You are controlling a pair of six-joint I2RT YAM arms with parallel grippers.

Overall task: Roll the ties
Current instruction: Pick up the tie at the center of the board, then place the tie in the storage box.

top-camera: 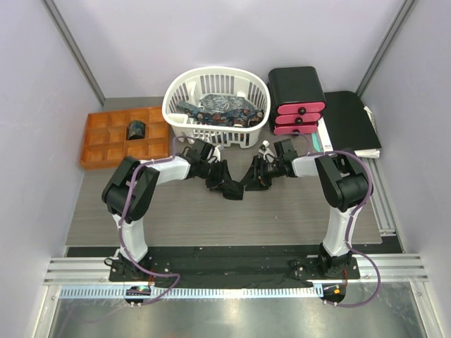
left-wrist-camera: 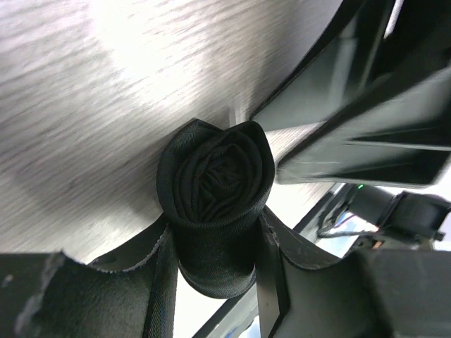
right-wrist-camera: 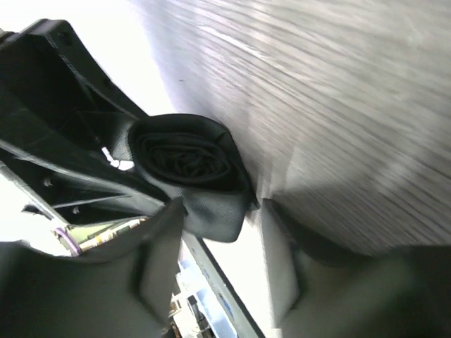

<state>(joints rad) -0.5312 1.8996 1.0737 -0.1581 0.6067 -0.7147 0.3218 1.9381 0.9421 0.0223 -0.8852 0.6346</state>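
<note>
A plain black tie (left-wrist-camera: 215, 183), rolled into a tight coil, is pinched between the fingers of my left gripper (left-wrist-camera: 215, 282), which is shut on it just above the table. In the top view the coil (top-camera: 232, 190) hangs at mid-table between my left gripper (top-camera: 223, 183) and my right gripper (top-camera: 255, 176). In the right wrist view the same coil (right-wrist-camera: 187, 165) sits just ahead of my right gripper (right-wrist-camera: 218, 274), whose jaws stand open with a bright gap beside the fabric. Patterned dark blue ties (top-camera: 218, 107) lie in the white basket (top-camera: 180, 84). Another rolled tie (top-camera: 135, 130) sits in the orange tray (top-camera: 99, 144).
A black box with pink drawers (top-camera: 296, 102) stands right of the basket, at the back. A flat black folder (top-camera: 350, 120) lies at the far right on white sheets. The orange tray has several compartments and sits at the back left.
</note>
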